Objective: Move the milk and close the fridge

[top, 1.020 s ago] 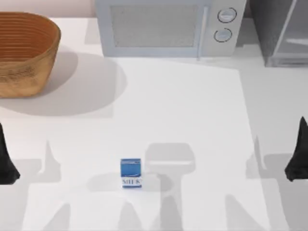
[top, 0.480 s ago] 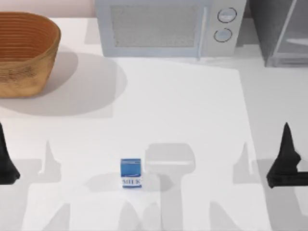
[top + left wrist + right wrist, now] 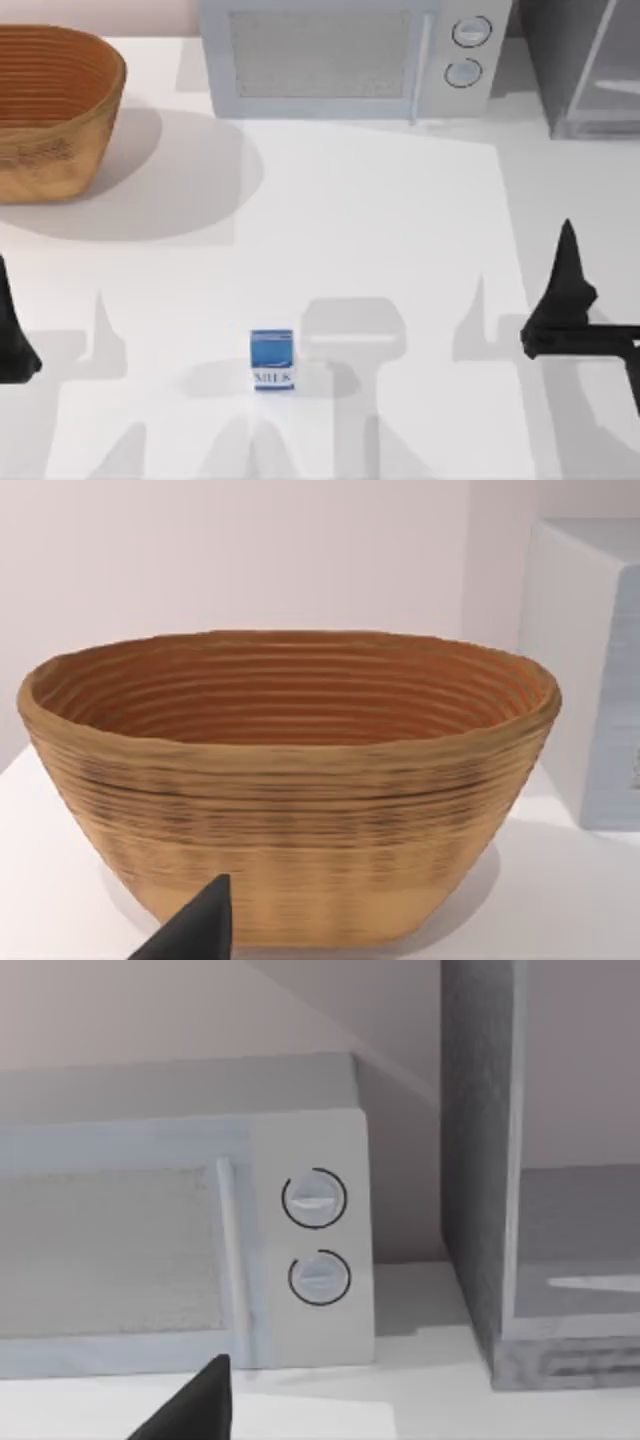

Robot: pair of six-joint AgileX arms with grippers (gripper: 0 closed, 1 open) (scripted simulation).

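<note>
Right gripper (image 3: 567, 235), far from milk (image 3: 272, 360) on worktop (image 3: 400, 230); fingers' state unclear. Risk: tipping carton w/ off-centre approach. Left gripper (image 3: 5, 275) parked.

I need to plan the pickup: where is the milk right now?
In the top view the milk stands on the table's near part, slightly left of centre, apart from both grippers, the right gripper nearer.
</note>
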